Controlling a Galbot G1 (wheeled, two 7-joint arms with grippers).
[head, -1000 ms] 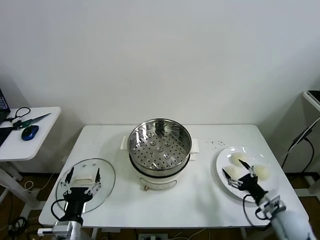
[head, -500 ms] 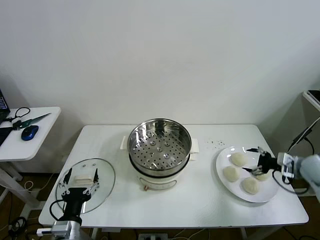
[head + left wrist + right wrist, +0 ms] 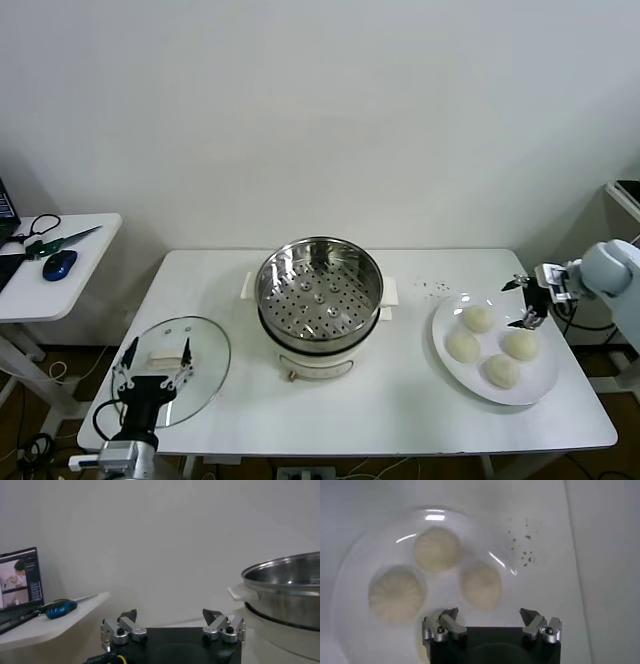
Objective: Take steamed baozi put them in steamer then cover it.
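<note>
Left gripper [image 3: 152, 362] parked at the near-left table edge, jaws spread wide and holding nothing, sitting over the near rim of the cover [image 3: 172, 369], which lies flat on the table left of the steamer [image 3: 320, 293]. Steamer basket is empty, mid-table. Four steamed baozi [image 3: 479, 318] all on the white plate [image 3: 452, 366] at the right end, well apart from the steamer. Right gripper [image 3: 526, 303] hovers above the plate's far-right edge, fingers apart, nothing gripped. Key relation: from the wrist cam the buns [image 3: 481, 584] lie just ahead of the open fingertips [image 3: 447, 616], the nearest one roughly centred between them (round domes, so no long axis to align to). Right arm is clearly the closer one; my read is next move is a straight drop onto that bun, then carry leftward to the steamer.
</note>
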